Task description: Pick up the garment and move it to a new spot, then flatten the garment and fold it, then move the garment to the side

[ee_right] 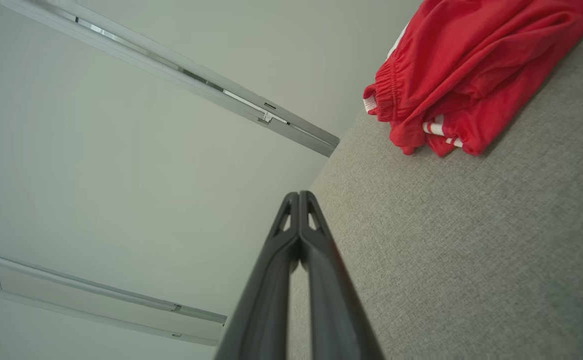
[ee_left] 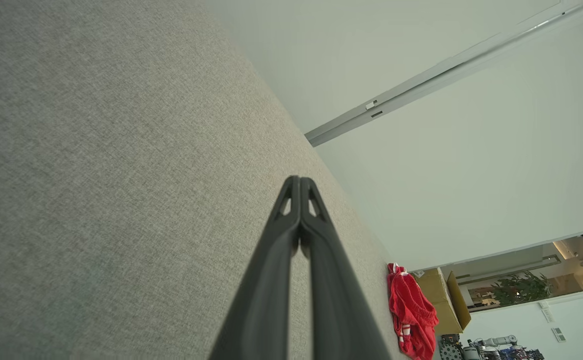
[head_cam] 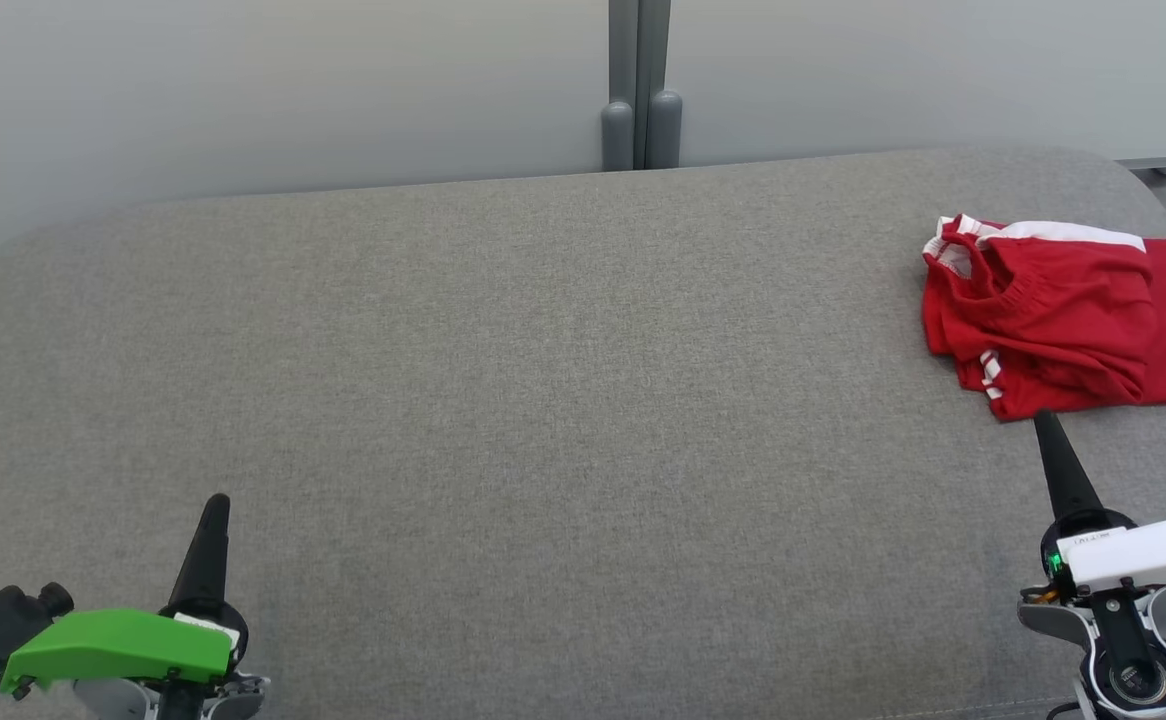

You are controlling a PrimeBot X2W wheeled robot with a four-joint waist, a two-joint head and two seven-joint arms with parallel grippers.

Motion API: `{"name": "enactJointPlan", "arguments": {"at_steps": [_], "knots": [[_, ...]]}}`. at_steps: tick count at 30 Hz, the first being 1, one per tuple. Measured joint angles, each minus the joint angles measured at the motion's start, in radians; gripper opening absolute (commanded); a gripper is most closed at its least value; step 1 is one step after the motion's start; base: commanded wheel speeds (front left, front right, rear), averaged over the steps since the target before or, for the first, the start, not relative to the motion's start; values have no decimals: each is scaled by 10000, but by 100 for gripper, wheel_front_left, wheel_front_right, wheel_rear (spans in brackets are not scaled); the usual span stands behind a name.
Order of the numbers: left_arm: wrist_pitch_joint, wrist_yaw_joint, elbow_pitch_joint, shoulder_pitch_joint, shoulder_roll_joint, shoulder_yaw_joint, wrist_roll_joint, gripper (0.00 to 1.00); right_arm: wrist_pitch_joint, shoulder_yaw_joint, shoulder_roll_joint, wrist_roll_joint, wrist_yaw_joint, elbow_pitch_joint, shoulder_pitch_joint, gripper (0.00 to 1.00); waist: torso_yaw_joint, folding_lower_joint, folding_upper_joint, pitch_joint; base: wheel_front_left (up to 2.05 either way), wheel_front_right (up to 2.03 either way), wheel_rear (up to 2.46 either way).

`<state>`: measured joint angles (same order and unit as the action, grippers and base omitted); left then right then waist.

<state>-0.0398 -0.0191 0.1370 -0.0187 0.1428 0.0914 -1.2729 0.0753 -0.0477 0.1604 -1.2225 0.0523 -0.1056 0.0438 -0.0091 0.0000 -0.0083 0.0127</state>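
Note:
The garment is a red pair of shorts with white stripes, lying folded and bunched at the far right of the grey fabric table. It also appears as the garment at the upper right of the right wrist view and as the small red garment low in the left wrist view. My right gripper is shut, empty, with its tip just short of the garment's near edge. At the lower left, far from the cloth, my left gripper is shut and holds nothing. Both pairs of fingertips are pressed together.
A pale wall with a grey vertical post runs behind the table. The table's rounded right end lies just beyond the garment. In the left wrist view a cardboard box and other equipment stand past that end.

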Motion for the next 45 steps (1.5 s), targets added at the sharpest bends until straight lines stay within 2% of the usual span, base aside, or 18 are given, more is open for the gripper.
{"name": "enactJointPlan", "arguments": {"at_steps": [6, 38, 45], "knots": [[140, -115, 171, 33, -46, -190, -477, 0, -121, 82, -48, -610, 13, -194, -120, 0, 12, 0, 0, -12, 0, 0, 0], [1007, -878, 1147, 540, -640, -1068, -3545, 0, -953, 736, -454, -4451, 531, -1354, -803, 0, 91, 0, 0, -87, 0, 0, 0], [1018, -949, 1193, 625, -656, -1170, -3618, 0, -984, 761, -514, -4610, 564, -1457, -811, 0, 93, 0, 0, -89, 0, 0, 0]]}}
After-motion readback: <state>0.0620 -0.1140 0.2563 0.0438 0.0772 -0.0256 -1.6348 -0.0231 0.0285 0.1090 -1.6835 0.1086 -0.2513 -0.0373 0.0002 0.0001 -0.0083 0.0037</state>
